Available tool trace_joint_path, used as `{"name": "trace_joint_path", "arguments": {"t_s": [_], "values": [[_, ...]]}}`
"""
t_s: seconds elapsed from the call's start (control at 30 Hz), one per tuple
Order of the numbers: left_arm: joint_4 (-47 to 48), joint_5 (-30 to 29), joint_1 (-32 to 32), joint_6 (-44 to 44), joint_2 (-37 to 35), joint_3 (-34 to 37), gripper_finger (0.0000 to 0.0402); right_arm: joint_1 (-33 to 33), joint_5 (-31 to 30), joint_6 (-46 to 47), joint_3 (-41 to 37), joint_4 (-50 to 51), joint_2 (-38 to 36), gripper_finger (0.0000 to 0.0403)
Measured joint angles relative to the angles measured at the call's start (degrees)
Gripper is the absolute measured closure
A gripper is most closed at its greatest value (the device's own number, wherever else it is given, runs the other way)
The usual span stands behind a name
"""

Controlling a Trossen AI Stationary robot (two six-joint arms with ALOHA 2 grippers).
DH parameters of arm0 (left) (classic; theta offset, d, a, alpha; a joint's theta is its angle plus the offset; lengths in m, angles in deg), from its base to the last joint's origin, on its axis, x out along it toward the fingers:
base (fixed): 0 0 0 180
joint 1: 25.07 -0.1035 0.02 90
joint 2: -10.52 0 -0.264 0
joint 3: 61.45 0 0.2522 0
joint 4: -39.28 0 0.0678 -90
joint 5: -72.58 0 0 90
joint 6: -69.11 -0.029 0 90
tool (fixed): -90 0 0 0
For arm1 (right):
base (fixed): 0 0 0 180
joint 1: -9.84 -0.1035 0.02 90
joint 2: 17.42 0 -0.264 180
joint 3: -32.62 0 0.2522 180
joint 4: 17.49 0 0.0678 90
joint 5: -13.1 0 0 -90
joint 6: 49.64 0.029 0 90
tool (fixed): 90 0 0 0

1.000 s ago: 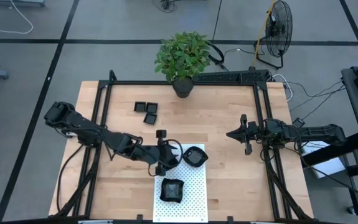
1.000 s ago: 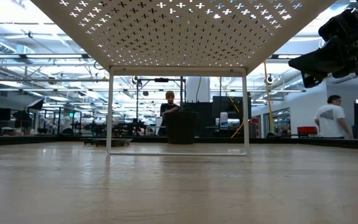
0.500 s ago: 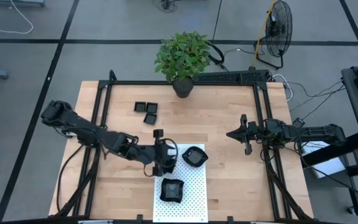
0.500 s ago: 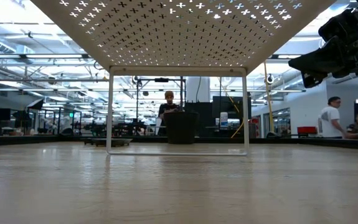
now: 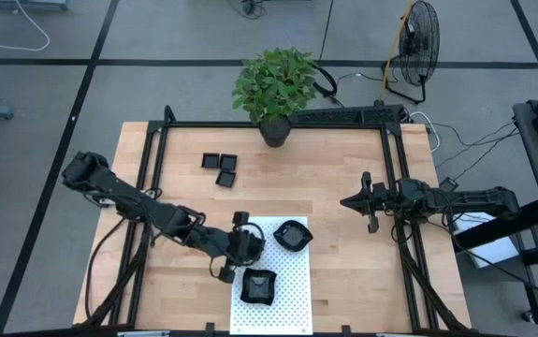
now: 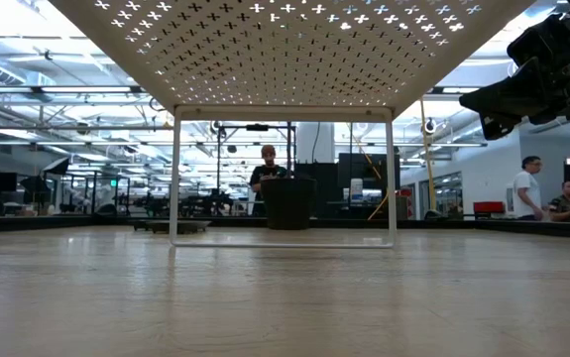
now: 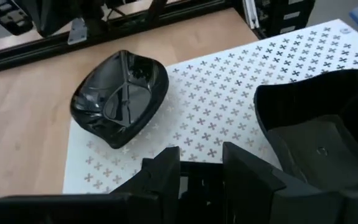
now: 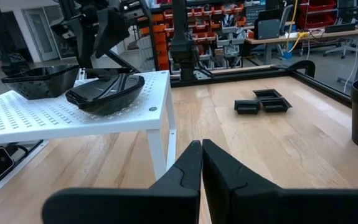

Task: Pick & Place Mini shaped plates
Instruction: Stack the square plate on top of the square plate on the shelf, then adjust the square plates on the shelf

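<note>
While the left gripper (image 5: 229,247) is hanging over the far part of the left edge of the white dotted mat (image 5: 290,281) with its fingers (image 7: 160,174) part open around a small black plate, a rounded black plate (image 7: 120,95) is lying just ahead of it and a square one (image 7: 328,137) close beside it. Three more small plates (image 5: 220,167) are sitting well beyond. Far off, the right gripper (image 5: 351,201) is waiting, fingers pressed together.

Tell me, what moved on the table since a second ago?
The left gripper drew back from the rounded plate toward the near-left edge of the white stand, holding a small black plate between its part-open fingers. Both plates on the stand, the three small plates by the plant, and the shut right gripper stayed put.
</note>
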Motion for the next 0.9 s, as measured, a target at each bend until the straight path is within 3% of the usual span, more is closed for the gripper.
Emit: {"name": "trace_joint_path", "arguments": {"t_s": [0.67,0.9], "values": [[2.5,-2.9,-0.8,2.4,1.8,0.0,0.0275,0.0,0.0,0.0,0.0,0.0,0.0,0.0403],[2.5,-7.5,2.0,0.7,-0.4,0.0,0.0275,0.0,0.0,0.0,0.0,0.0,0.0,0.0403]]}}
